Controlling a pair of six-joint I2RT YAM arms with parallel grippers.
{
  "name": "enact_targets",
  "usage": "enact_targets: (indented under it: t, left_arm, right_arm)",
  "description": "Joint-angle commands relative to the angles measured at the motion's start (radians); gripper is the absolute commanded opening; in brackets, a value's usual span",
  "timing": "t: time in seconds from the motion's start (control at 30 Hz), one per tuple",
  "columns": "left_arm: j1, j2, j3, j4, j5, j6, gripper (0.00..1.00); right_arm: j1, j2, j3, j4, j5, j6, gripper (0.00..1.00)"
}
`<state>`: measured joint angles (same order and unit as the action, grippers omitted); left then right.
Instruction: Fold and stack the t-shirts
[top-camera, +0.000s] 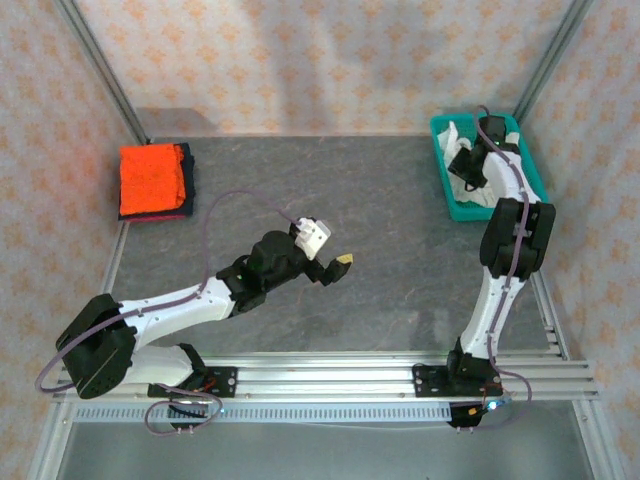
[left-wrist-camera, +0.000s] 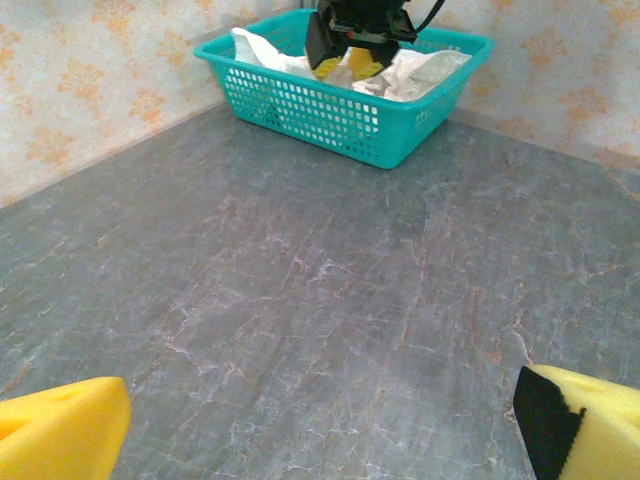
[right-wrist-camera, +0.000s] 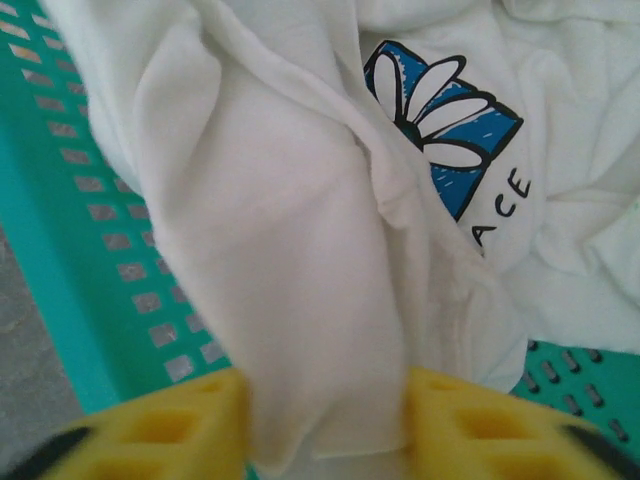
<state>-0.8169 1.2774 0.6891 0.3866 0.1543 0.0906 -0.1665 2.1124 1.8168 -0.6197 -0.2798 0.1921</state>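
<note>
The white t-shirt (right-wrist-camera: 270, 200) with a blue-square daisy print lies crumpled in the teal basket (right-wrist-camera: 90, 230). My right gripper (right-wrist-camera: 325, 420) is down in the basket, its yellow pads closing on a fold of that shirt. From above, the right gripper (top-camera: 468, 165) sits over the white t-shirt (top-camera: 458, 135). A folded orange t-shirt (top-camera: 150, 175) lies on a folded navy one (top-camera: 186, 180) at the table's far left. My left gripper (top-camera: 335, 268) hovers wide open over mid-table, holding nothing; its view shows bare table between its fingers, the left gripper (left-wrist-camera: 320, 430).
The teal basket (top-camera: 445, 185) stands at the far right of the grey table, against the wall. In the left wrist view the basket (left-wrist-camera: 330, 110) sits ahead with the right gripper (left-wrist-camera: 355, 60) in it. Aluminium frame posts rise at both back corners.
</note>
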Motion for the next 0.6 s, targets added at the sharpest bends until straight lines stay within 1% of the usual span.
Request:
enact_targets:
  t: [0.0,0.03,0.07,0.23,0.57]
  left_arm:
    - [-0.008,-0.015,0.017,0.031,0.012,-0.021,1.0]
    - [-0.008,-0.014,0.017,0.031,0.011,-0.019,1.0]
    - [-0.008,-0.015,0.016,0.029,0.011,-0.017,1.0]
    - [-0.008,-0.003,0.02,0.035,0.011,-0.008,1.0]
    - [-0.008,0.032,0.03,0.063,0.027,-0.015,1.0]
  right_arm:
    - [0.002,-0.05,0.011,-0.023,0.003,0.011,0.12]
    - [0.002,-0.078,-0.002,-0.012,0.014,0.012,0.05]
    - [0.003,-0.102,-0.014,0.002,0.019,0.012,0.0]
    - [0.004,-0.223,-0.03,0.036,0.029,-0.009,0.0]
    - [0.025,-0.463,-0.02,0.161,-0.133,-0.028,0.0]
